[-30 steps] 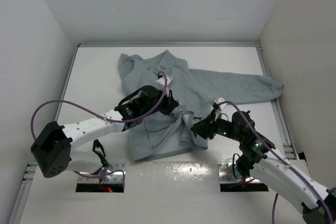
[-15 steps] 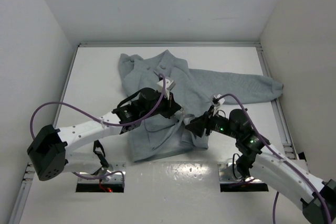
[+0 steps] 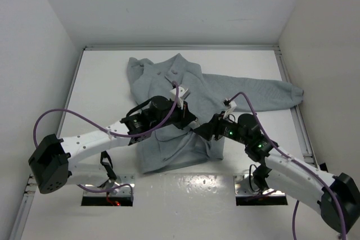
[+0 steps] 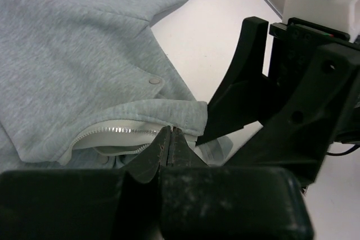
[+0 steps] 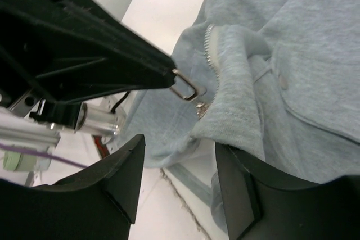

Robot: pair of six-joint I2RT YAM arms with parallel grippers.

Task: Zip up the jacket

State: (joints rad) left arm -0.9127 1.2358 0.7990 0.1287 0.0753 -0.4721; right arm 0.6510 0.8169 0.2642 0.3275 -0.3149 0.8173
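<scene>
The light grey jacket lies spread on the white table, one sleeve reaching right. My left gripper is over the jacket's lower front edge. In the left wrist view it is shut, its tips at the zipper teeth. The right wrist view shows those tips pinching the metal zipper pull at the bottom of the zipper. My right gripper is open just right of it. Its jaws stand wide apart, close below the jacket's hem, holding nothing.
White walls enclose the table on the left, back and right. Purple cables loop over both arms. Two base openings sit at the near edge. The right gripper's black fingers crowd the left wrist view.
My right gripper has moved left, up to the jacket's hem beside the left gripper. The left gripper has shifted slightly right, staying shut at the zipper.
</scene>
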